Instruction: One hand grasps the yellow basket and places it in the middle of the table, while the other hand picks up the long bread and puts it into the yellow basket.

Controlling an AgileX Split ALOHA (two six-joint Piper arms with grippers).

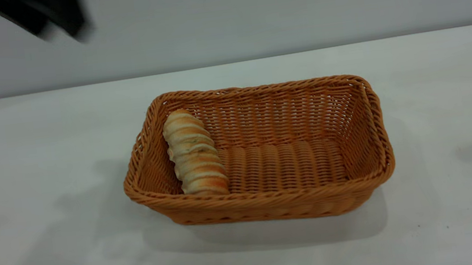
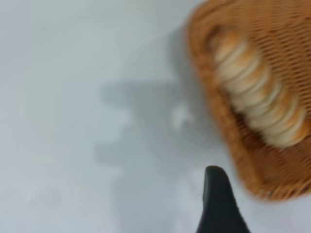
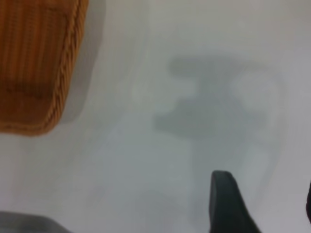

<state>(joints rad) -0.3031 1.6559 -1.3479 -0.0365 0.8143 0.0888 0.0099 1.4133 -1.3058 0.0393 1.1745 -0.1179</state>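
The yellow basket [image 1: 271, 200] stands in the middle of the white table [image 1: 21, 177]. The long bread [image 1: 194, 158] lies inside it along its left end, touching the left wall. It also shows in the left wrist view [image 2: 257, 97], inside the basket [image 2: 243, 160]. My left gripper [image 1: 62, 23] is high above the table's far left, away from the basket; one black finger [image 2: 218, 204] shows with nothing beside it, open and empty. My right gripper [image 3: 265, 187] is out of the exterior view, open and empty over bare table, off one corner of the basket [image 3: 53, 97].
Shadows of both arms fall on the table to the left and right of the basket. A grey wall runs behind the table's far edge [image 1: 227, 63].
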